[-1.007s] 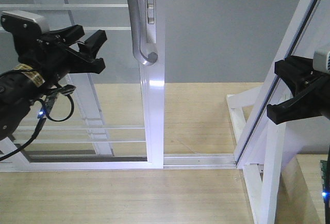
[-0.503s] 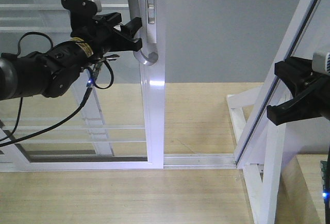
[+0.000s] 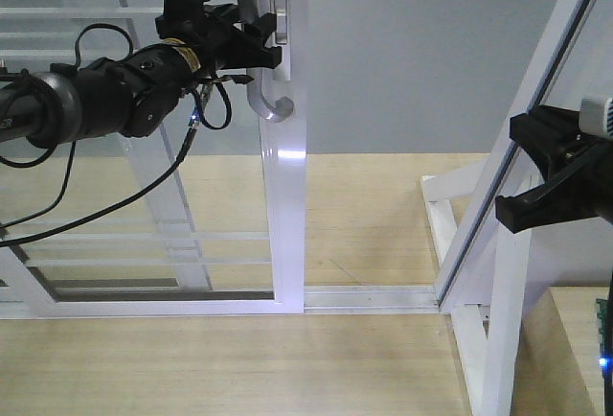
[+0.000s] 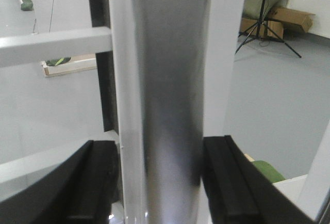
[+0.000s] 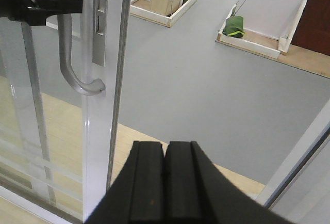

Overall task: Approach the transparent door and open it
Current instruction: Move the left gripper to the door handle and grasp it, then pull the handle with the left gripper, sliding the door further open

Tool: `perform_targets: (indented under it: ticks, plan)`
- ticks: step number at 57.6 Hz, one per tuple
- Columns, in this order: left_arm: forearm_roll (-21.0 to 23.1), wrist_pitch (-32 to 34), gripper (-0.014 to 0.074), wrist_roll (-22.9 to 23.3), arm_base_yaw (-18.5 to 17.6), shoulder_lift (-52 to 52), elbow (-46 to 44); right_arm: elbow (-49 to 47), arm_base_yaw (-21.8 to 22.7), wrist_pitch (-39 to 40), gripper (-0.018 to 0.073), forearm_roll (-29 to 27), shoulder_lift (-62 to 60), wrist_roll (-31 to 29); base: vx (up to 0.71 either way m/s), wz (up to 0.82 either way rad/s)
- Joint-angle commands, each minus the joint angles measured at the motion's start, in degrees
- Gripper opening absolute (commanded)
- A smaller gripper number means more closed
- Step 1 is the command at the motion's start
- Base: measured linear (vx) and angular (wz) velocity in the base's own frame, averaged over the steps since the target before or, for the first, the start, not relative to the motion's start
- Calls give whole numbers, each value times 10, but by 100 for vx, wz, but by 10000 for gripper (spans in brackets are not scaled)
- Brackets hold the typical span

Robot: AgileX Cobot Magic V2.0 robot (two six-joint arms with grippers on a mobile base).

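Front view: pull handle (image 3: 255, 85) runs out of frame at 12 o'clock, and the left gripper (image 3: 263, 39) covers a stretch of it. That arm is lost past 9 o'clock.

Left wrist view: handle a grey blur, both ends cut off. Fingers (image 4: 232, 182) clipped at 6 o'clock; contact unclear.

Right wrist view: right gripper (image 5: 166, 177) base cropped at 6 o'clock. Transparent door (image 5: 100, 131) cut at 12 and 6 o'clock.

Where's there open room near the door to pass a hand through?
Free: the opening between the door stile and the slanted frame, above bare floor and track. Crowded: the handle, which the left gripper straddles.
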State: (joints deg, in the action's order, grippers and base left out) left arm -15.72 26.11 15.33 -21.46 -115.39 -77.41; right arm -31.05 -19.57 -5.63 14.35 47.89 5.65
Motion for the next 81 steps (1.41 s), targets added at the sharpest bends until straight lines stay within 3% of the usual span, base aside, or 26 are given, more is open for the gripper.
perform_targets:
  ticks: [1, 11, 25, 33, 54, 81]
  plan:
    - [10, 19, 478, 0, -3, 26, -38, -17, 3, 42, -6, 6, -7, -3, 0, 0]
    - [10, 6, 386, 0, -3, 25, -41, -17, 3, 42, -6, 6, -7, -4, 0, 0]
    - [10, -3, 101, 0, -3, 25, -44, -17, 3, 41, -6, 6, -7, -4, 0, 0]
    - [10, -22, -10, 0, -3, 34, -44, -17, 3, 41, -6, 6, -7, -4, 0, 0]
    - [10, -155, 0, 0, 29, 94, -43, -17, 3, 41, -6, 6, -7, -3, 0, 0]
    - [4, -246, 0, -1, 69, 155, -43, -17, 3, 42, -6, 5, -7, -3, 0, 0]
